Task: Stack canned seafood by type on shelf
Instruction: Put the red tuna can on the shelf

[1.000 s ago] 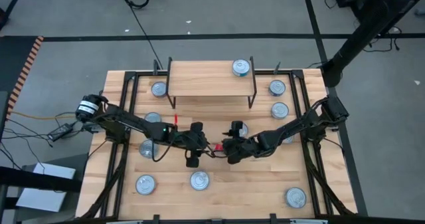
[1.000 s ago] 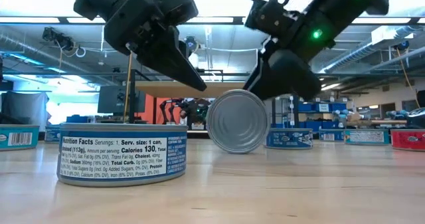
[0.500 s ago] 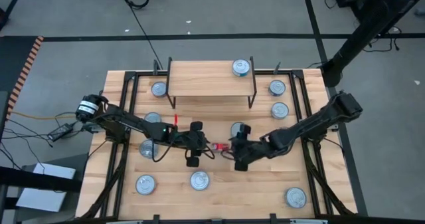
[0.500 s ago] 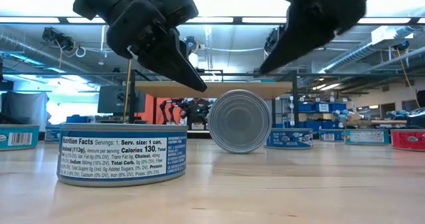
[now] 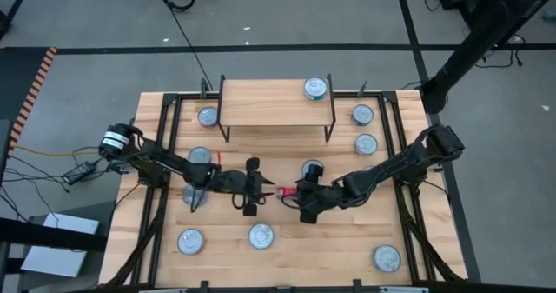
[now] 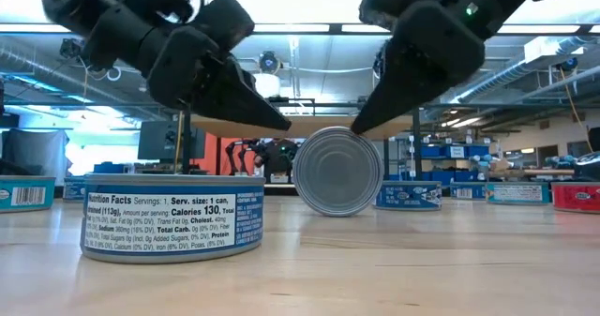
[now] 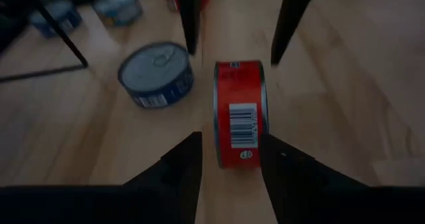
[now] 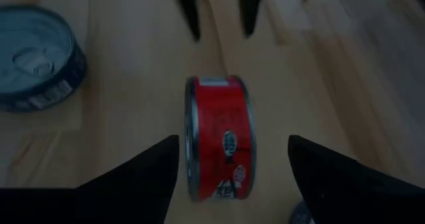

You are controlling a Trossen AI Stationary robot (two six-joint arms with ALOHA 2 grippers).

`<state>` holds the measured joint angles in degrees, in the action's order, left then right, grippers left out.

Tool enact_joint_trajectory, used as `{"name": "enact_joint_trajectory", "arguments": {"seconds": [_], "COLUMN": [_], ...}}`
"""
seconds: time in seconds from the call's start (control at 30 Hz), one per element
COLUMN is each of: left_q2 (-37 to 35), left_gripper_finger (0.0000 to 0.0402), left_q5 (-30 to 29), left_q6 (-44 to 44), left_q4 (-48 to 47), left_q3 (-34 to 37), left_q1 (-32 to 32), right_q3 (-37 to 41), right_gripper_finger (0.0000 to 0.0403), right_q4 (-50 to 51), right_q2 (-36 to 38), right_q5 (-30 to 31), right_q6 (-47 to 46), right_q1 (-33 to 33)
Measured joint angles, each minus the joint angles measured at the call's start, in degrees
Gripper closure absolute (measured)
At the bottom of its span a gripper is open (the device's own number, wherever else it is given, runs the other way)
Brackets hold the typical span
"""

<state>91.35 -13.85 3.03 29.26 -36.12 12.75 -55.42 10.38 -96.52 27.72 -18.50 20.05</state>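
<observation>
High view first: my two dark arms meet over the middle of the pale slatted wooden bench (image 5: 347, 241), and between them a red-labelled round tin (image 5: 282, 191) stands on its edge. My left pincer (image 5: 258, 189) sits just to one side of it with fingers spread and nothing in them; my right pincer (image 5: 294, 194) faces it from the other side, also spread and empty. From each wrist camera the red tin shows just ahead of that arm's parted fingers, barcode toward the left wrist, untouched by either pair.

Behind, the small low shelf with a light wood plank top and thin black legs (image 5: 261, 102) carries one silver-topped tin with a teal rim (image 5: 315, 88) near its right end. Other silver-topped tins lie flat around the bench, among them one near the front middle (image 5: 261, 236) and one at the front right corner (image 5: 387, 258). A black frame edges the bench; grey floor with dark taped lines surrounds it.

Low view shows a blue-labelled tin (image 6: 172, 217) close by and a workshop with ceiling lights, pipes and shelving beyond.
</observation>
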Motion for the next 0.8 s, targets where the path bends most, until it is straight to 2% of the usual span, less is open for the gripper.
{"name": "enact_joint_trajectory", "arguments": {"seconds": [0.1,0.27,0.57,0.67,0.8], "left_q2": [-0.16,-0.33,-0.35,-0.35,-0.35], "left_gripper_finger": [0.0251,0.0251,0.0251,0.0251,0.0251], "left_q5": [-0.02,-0.07,-0.10,-0.11,-0.09], "left_q6": [0.91,0.92,0.88,0.88,0.87], "left_q4": [7.14,15.02,21.77,22.05,22.18], "left_q3": [3.12,7.53,11.71,11.76,11.76], "left_q1": [-0.60,-2.30,-4.53,-4.52,-4.52], "right_q3": [0.02,0.02,0.02,0.02,0.00], "right_gripper_finger": [0.0124,0.0152,0.0226,0.0228,0.0207], "right_q4": [-1.54,-2.74,-2.65,-2.44,-1.58], "right_q2": [-1.13,-1.73,-1.76,-1.76,-1.80], "right_q5": [-2.40,-2.15,-5.03,-5.29,-5.42], "right_q6": [0.57,1.59,2.09,2.14,2.18], "right_q1": [-0.74,-0.89,-2.55,-3.01,-3.42]}}
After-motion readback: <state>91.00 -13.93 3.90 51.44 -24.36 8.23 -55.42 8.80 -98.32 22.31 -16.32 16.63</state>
